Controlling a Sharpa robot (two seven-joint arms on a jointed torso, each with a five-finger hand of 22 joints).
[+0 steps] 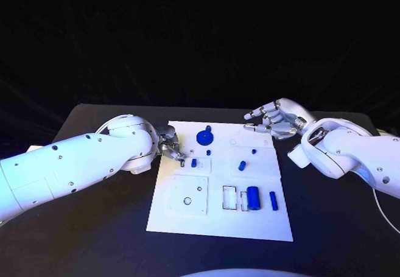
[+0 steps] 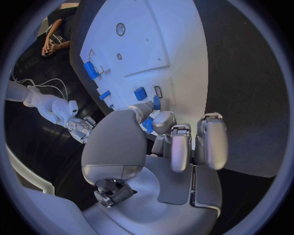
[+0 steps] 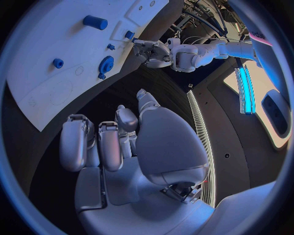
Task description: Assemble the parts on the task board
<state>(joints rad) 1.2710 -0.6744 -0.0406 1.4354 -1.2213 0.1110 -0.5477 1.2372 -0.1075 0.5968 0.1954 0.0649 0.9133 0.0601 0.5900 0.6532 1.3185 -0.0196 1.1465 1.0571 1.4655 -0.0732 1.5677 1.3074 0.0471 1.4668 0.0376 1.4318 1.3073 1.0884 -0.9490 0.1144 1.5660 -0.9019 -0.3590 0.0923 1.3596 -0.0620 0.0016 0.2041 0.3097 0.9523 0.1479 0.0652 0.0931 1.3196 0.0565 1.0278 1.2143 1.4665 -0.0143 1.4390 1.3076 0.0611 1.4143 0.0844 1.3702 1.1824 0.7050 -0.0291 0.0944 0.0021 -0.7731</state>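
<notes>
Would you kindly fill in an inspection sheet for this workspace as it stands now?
Surface: black table, with the white task board lying in its middle.
Job's things: blue gear near the board's far edge; large blue cylinder and slim blue pin near its near edge; small blue parts mid-board.
Clutter: nothing seen.
Hands: left hand is at the board's left edge, fingertips at a small blue part; whether it grips it cannot be told. Right hand hovers over the board's far right corner, fingers apart, holding nothing.
Cables: a thin white cable beside the right arm.
Surroundings: dark backdrop beyond the table.
</notes>
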